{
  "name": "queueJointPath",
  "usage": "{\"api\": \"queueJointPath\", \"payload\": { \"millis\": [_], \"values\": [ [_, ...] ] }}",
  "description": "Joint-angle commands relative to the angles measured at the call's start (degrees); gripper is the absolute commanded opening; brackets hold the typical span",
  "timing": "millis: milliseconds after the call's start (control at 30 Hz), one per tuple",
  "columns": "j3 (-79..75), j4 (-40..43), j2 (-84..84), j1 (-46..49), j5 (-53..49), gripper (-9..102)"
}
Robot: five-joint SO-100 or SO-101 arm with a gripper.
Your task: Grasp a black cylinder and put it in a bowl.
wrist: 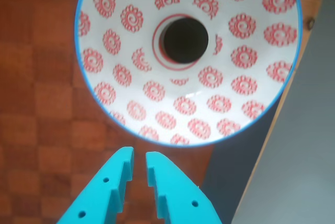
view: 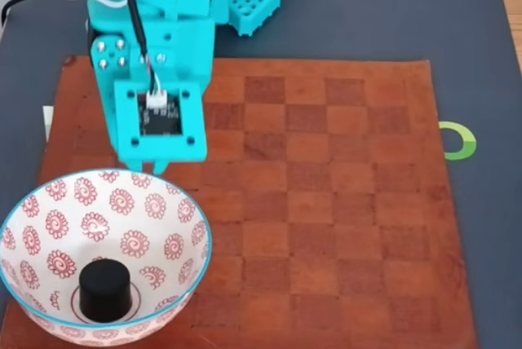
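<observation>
Wrist view: turquoise end effector [wrist: 138, 157] is pointing up from the bottom edge, its fingertips released with a narrow gap and nothing between them, just short of the bowl [wrist: 246, 56]. The black cylinder [wrist: 184, 39] is sitting at the bowl's bottom, inside the red rings. Fixed view: the bowl [view: 155, 206] is resting at the lower-left corner of the brown checkered mat [view: 326, 227] on the dark tabletop [view: 473, 31] — the cylinder [view: 104, 288] is standing upright in it, with the arm [view: 155, 64] hanging just behind the rim.

No legible text, label, brand or number in either view — the one sign is a green-and-yellow ring mark [view: 459, 140] on the dark table surface [view: 473, 55], well to the right of the gripper [view: 147, 165].
</observation>
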Motion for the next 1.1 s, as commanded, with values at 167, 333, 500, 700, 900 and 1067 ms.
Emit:
{"api": "queueJointPath", "payload": {
  "millis": [167, 333, 500, 700, 900, 1067],
  "values": [
    [26.81, -6.94, 22.15, -1.76, 5.54, 0],
    [47.46, -15.21, 36.74, -3.96, 9.14, 1],
    [64.25, -20.3, 47.72, -7.29, 13.54, 0],
    [77.96, -23.55, 58.62, -12.74, 19.95, 1],
    [87.89, -23.73, 71.46, -16.35, 24.43, 1],
    [94.31, -23.03, 82.53, -17.84, 26.98, 1]
  ]
}}
